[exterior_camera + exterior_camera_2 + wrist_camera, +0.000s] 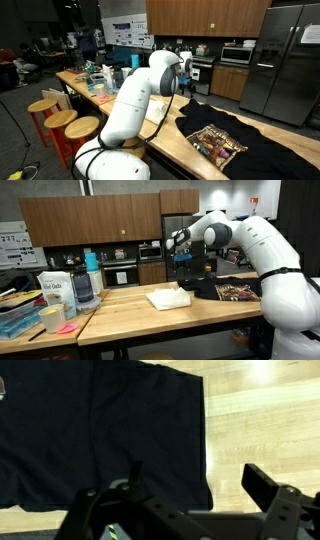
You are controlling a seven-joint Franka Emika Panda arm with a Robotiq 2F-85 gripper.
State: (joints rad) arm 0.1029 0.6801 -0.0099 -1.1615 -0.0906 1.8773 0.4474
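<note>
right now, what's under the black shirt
The black shirt lies spread on the wooden table, whose wood shows past its edge. Anything else beneath the cloth is covered and cannot be seen.

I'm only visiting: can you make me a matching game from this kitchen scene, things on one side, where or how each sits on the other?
1 black shirt
2 white folded sheet
3 gripper
4 stools

A open, above the counter
B on the floor beside the counter
C spread on the counter, print up
D on the counter, beside the dark cloth

Pairs: 1-C, 2-D, 3-A, 4-B
</note>
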